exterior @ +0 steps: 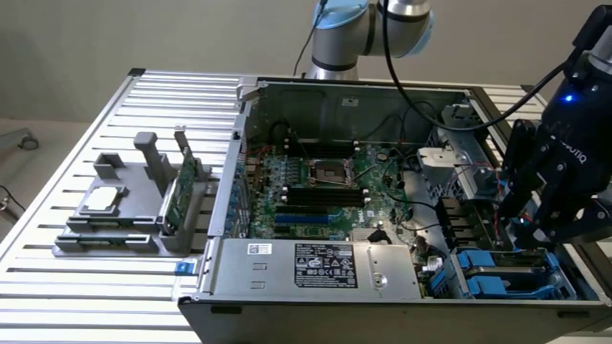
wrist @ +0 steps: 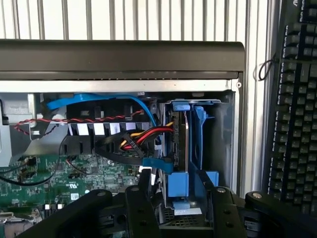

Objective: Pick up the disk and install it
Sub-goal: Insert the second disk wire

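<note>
The tool [exterior: 535,233] is seen hanging over the drive bay corner of the open PC case [exterior: 383,287], jaws spread wide with nothing gripped. Directly under it, between the fingers [wrist: 143,208] in the wrist view, the disk [wrist: 181,148] is found standing on edge in its bright blue carrier, seated down in the bay.

Risk-wise, trouble is most likely from the cable bundle [wrist: 143,141] just beside the tool on the motherboard side. Red, yellow and black wires plus a flat blue ribbon are plugged right at the disk's edge, so a finger could get snagged there and a connector yanked or bent. The bay's sheet-metal wall [wrist: 233,148] on the other side could be clipped too.

Materials: the carrier looks like smooth, slightly flexy plastic, the disk body hard flat metal, the case thin grey steel, the bench [exterior: 115,107] ribbed aluminium slats.
</note>
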You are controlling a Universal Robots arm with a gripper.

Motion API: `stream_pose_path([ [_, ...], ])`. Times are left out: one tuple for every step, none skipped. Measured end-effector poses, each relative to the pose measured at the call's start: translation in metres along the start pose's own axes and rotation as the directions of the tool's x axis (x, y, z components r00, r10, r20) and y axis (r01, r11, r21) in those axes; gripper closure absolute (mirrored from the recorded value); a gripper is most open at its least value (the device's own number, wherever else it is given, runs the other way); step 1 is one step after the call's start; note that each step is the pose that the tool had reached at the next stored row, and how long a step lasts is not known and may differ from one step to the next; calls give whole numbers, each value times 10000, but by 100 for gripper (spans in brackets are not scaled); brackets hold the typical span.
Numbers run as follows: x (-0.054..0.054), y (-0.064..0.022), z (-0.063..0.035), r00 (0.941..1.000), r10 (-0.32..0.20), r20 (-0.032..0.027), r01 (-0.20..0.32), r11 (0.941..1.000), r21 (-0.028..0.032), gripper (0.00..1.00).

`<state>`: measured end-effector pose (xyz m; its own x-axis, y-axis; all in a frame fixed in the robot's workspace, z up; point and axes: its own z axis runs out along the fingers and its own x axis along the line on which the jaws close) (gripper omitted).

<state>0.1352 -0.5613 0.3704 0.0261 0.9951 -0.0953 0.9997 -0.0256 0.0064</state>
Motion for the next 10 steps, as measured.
stream_pose_path([
  [9,0,4,10000,-1,43,1,10000,-4,51],
  [19,-1,9,10000,-1,89,1,10000,-7,51],
  [30,-1,12,9999,0,137,1,10000,-9,51],
  [42,-1,14,9998,0,187,0,10000,-12,51],
  [54,-1,15,9997,0,236,1,10000,-13,51],
  [65,-2,17,9996,-1,287,1,10000,-15,51],
  [77,-2,18,9994,-1,333,2,10000,-16,51],
  [89,-2,19,9993,-1,379,2,10000,-18,51],
  [99,-2,21,9991,-1,420,2,10000,-19,51],
  [109,-3,22,9990,-1,456,2,10000,-19,51],
])
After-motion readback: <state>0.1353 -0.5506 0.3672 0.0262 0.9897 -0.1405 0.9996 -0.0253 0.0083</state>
